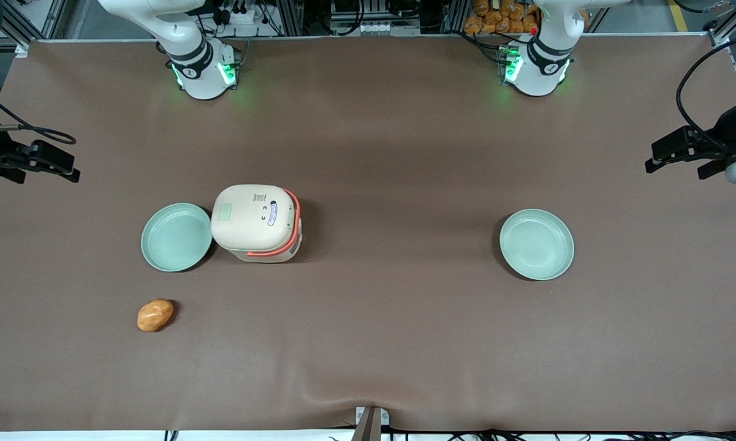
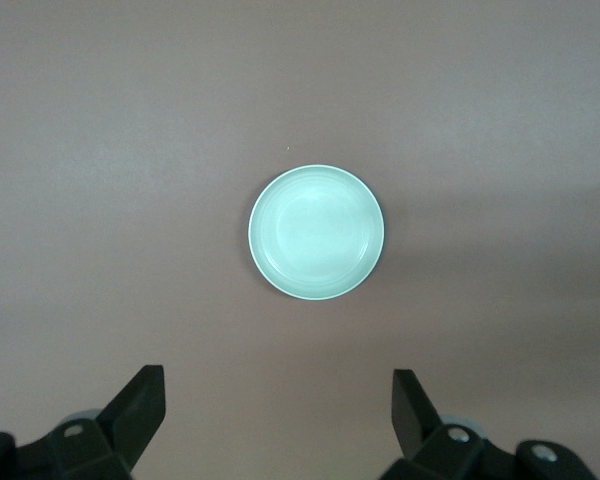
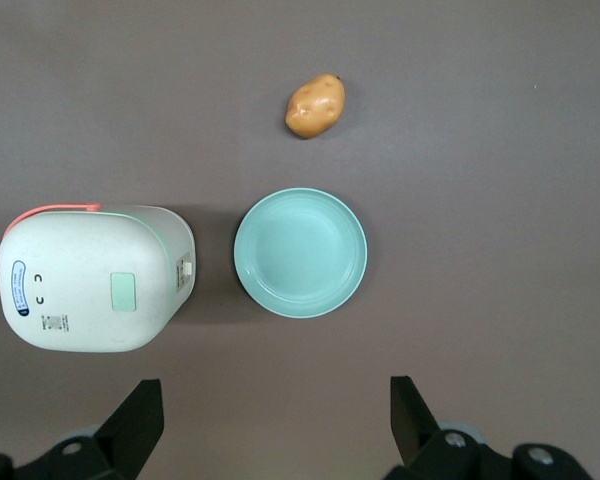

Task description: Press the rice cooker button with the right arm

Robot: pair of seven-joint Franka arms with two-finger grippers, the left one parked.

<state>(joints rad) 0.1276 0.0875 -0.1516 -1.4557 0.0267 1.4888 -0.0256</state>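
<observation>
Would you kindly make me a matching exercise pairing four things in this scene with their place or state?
Things:
1. cooker
2. potato
3. far plate
4. tool

Descriptions:
A. open, high above the table
B. toward the parked arm's end
C. lid shut, beside a plate
D. nearest the front camera

Pairs: 1-C, 2-D, 3-B, 4-A
</observation>
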